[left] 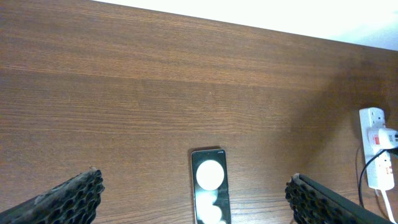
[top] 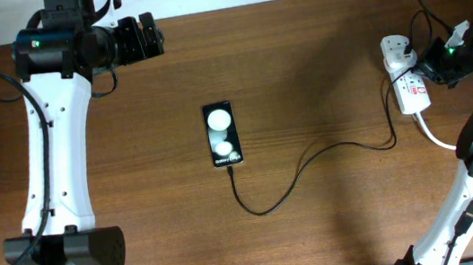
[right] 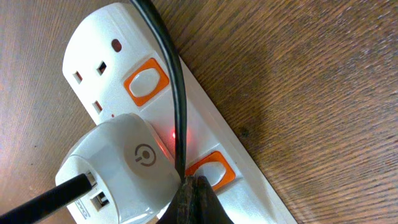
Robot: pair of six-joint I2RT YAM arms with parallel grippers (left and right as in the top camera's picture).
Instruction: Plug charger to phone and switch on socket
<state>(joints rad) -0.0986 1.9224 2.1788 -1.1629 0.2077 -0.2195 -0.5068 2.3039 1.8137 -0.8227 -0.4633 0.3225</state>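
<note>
The black phone [top: 222, 135] lies mid-table with two white glare spots; it also shows in the left wrist view [left: 209, 195]. The thin black charger cable [top: 312, 161] runs from the phone's lower end to the white plug adapter [right: 121, 168], which sits in the white socket strip [top: 405, 77]. In the right wrist view the strip [right: 205, 118] has orange-framed switches and a small red light glows beside the adapter. My right gripper [right: 194, 186] is shut, its tips touching the lower switch [right: 211, 169]. My left gripper [left: 196, 199] is open and empty, far back left of the phone.
A thick white cord [top: 436, 137] leaves the strip's near end toward the right arm base. A black cable [right: 168, 68] crosses over the strip in the right wrist view. The table's far edge [left: 249, 28] is close behind the left gripper.
</note>
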